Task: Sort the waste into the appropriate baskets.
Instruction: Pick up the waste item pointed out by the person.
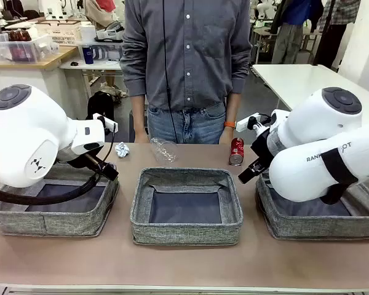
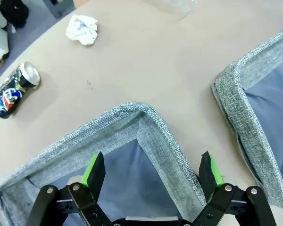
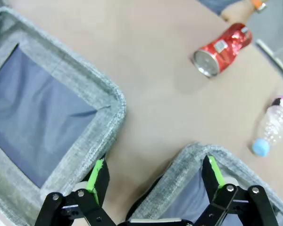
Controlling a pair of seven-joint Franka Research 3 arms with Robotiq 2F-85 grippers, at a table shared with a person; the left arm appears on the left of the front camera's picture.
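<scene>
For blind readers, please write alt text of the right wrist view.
Open black right gripper with green pads hovers above the corner of a grey woven basket, beside a second basket. A red can and clear bottle lie beyond.

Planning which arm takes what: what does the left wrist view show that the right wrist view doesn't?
Left wrist view, not the right: the crumpled white paper ball, the dark blue-black printed can lying on its side, and the left grey woven-fabric basket under the open left gripper. Right wrist view, not the left: the crushed red can, the clear plastic water bottle, the right grey woven-fabric basket, the open right gripper. Both: the middle grey woven-fabric basket and the tan table.
</scene>
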